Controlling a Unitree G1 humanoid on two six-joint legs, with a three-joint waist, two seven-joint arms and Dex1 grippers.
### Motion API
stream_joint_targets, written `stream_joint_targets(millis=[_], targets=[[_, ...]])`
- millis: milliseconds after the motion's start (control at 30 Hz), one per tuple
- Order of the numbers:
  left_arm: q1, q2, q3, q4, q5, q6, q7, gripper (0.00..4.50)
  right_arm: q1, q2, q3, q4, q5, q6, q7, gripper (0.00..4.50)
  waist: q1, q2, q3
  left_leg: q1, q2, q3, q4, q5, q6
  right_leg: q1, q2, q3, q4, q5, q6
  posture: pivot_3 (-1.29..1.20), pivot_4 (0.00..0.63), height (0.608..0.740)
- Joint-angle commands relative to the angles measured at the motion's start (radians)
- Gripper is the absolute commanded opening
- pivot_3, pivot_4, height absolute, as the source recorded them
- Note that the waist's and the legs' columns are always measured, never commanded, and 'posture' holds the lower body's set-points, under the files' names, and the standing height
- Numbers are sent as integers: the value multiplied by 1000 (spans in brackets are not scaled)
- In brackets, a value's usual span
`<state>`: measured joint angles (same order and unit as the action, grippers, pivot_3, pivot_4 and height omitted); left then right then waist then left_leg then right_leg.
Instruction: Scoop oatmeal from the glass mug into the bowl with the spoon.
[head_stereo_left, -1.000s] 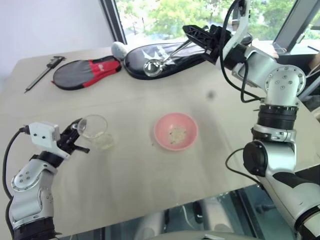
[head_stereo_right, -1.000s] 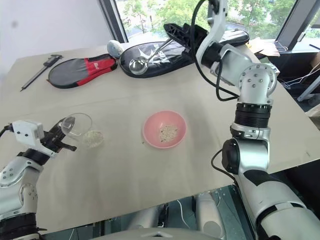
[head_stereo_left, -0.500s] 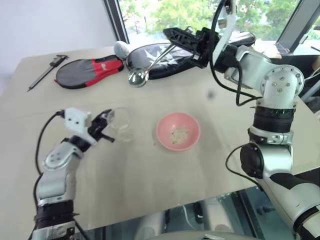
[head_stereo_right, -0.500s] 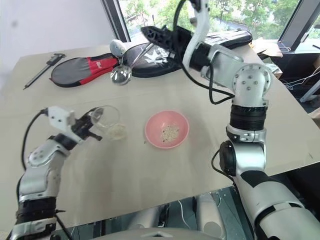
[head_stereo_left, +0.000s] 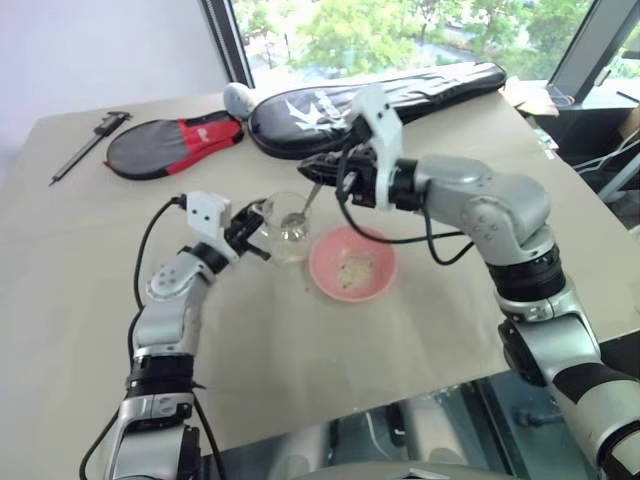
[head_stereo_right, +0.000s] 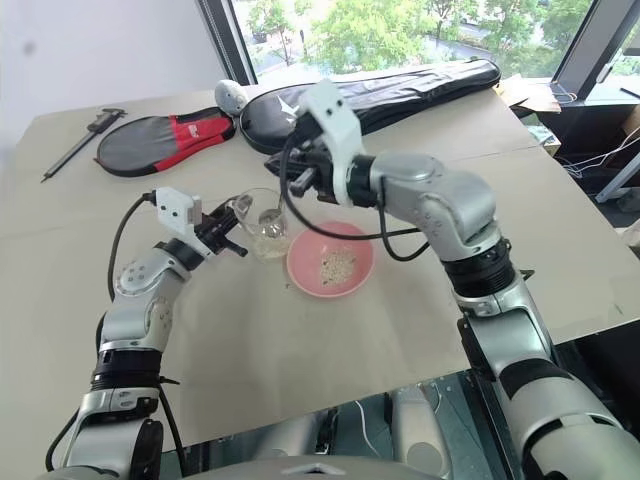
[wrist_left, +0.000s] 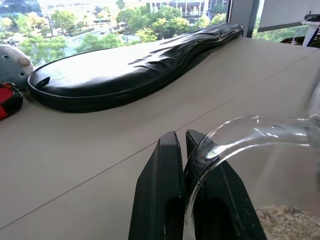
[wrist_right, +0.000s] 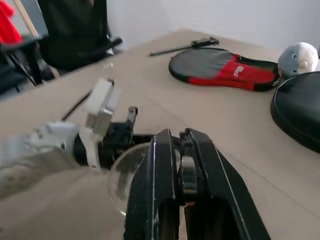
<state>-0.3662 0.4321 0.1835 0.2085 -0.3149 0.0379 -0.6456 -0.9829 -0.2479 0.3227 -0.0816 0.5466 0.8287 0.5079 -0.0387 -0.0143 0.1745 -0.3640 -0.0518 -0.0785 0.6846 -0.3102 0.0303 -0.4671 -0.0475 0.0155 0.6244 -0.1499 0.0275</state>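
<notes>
My left gripper (head_stereo_left: 252, 217) is shut on the rim of the glass mug (head_stereo_left: 285, 228) and holds it just beside the pink bowl (head_stereo_left: 325, 280). In the left wrist view its fingers (wrist_left: 160, 195) pinch the glass wall, with oatmeal (wrist_left: 285, 220) lying at the bottom of the mug. My right gripper (head_stereo_left: 322, 172) is shut on the handle of the spoon (head_stereo_left: 300, 210), which slants down so that its small bowl sits inside the mug. More oatmeal (head_stereo_left: 354, 268) lies in the pink bowl. The right wrist view shows the handle (wrist_right: 187, 175) between the right fingers and the mug (wrist_right: 122, 175) beyond them.
A long black racket case (head_stereo_left: 420, 88) lies along the far side of the table. A red and black paddle cover (head_stereo_left: 170, 145), a grey plush toy (head_stereo_left: 238, 98) and a black caliper (head_stereo_left: 88, 146) are at the far left. The table's front edge (head_stereo_left: 300, 425) is near.
The left gripper has carried the mug to the right, up to the pink bowl. The right gripper has come down and to the left, bringing the spoon's bowl into the mug.
</notes>
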Motion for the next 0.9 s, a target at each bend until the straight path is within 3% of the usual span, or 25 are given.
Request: stream_joint_targets(millis=[33,133,367,533,900], targets=[[-13,2,-8,6,18,-22,5,17,3,16,23,-14,-74,-58,20,0,0,0,0,0,0,0,0,0,0,0,0,0,0,0,0,0,150,740],[-17,3,-8,13,26,-30,6,17,22,40,48,-5,-96,-39,37,0,1,0,0,0,0,0,0,0,0,0,0,0,0,0,0,0,150,740],[-2,-4,1,11,26,-41,17,17,58,138,-50,-29,4,193,0,0,2,0,0,0,0,-1,0,0,-1,0,-1,0,0,0,0,0,150,740],[5,-16,-7,15,35,-54,20,17,13,236,-247,11,81,358,-94,0,2,0,0,0,0,-1,0,0,-1,0,0,0,0,0,0,0,150,740],[3,-39,-22,33,37,-70,24,17,-166,337,-721,168,195,604,-335,0,2,0,0,0,0,-2,0,0,-1,0,-1,-1,1,0,0,0,150,740]])
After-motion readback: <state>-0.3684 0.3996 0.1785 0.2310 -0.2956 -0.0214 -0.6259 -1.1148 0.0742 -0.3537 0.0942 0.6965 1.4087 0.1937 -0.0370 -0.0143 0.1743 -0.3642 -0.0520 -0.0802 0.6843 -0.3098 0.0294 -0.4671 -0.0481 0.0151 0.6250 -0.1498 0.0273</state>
